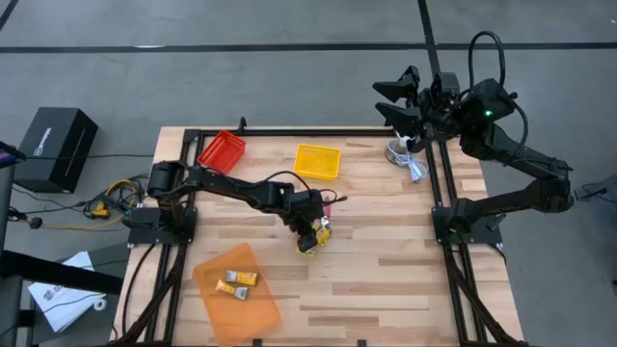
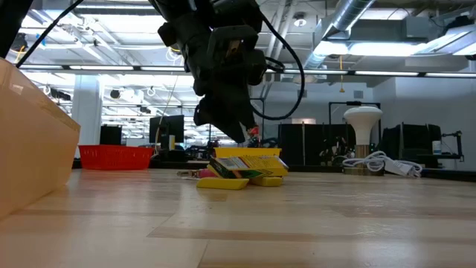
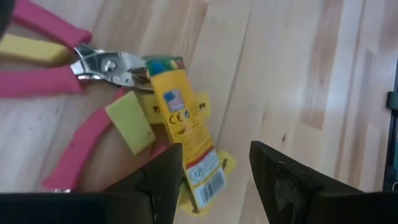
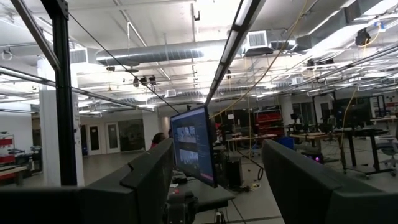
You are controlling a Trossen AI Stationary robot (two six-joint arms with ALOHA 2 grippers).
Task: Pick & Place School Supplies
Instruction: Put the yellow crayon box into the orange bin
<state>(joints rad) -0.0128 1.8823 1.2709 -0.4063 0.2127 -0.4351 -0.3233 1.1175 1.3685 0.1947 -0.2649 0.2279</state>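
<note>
Left pincer (image 3: 214, 180) released, straddling yellow cardboard crayon pack (image 3: 185, 138); pink-handled metal pliers (image 3: 81, 68) touching it may snag.

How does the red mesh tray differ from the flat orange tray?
The red mesh tray sits at the table's far left and looks empty; the flat orange tray lies near the front edge holding two yellow-and-white packs. The red one is smaller and perforated, the orange one larger and translucent. Both are rectangular.

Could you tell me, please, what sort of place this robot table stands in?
Most likely a large open robotics lab or workshop. Exposed ducts and strip lights run across an unfinished ceiling, a monitor stands on a desk, and workbenches fill the floor beyond the wooden table.
</note>
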